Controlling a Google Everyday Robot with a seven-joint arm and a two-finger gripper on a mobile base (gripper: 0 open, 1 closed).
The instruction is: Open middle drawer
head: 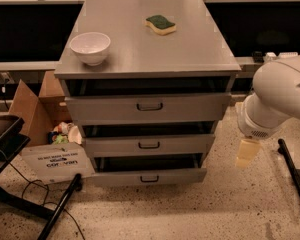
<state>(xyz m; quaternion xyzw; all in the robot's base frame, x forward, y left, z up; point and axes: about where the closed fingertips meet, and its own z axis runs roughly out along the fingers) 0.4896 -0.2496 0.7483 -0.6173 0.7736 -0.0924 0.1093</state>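
A grey metal cabinet (pixel 150 59) stands in the middle with three drawers. The middle drawer (pixel 149 145) has a low flat front and a small dark loop handle (pixel 149 145) at its centre; it looks pushed in like the others. The top drawer (pixel 149 107) has a taller front. The lowest drawer (pixel 149 177) sits below. My white arm (pixel 280 96) comes in from the right. My gripper (pixel 247 154) hangs with pale yellowish fingers pointing down, to the right of the cabinet at about middle-drawer height, apart from it and holding nothing.
A white bowl (pixel 90 47) and a green-and-yellow sponge (pixel 160 24) lie on the cabinet top. A cardboard box (pixel 40 114) with clutter and a white sign (pixel 57 160) stand at the left. Black stand legs (pixel 60 209) cross the floor at left, another leg (pixel 292 176) at right.
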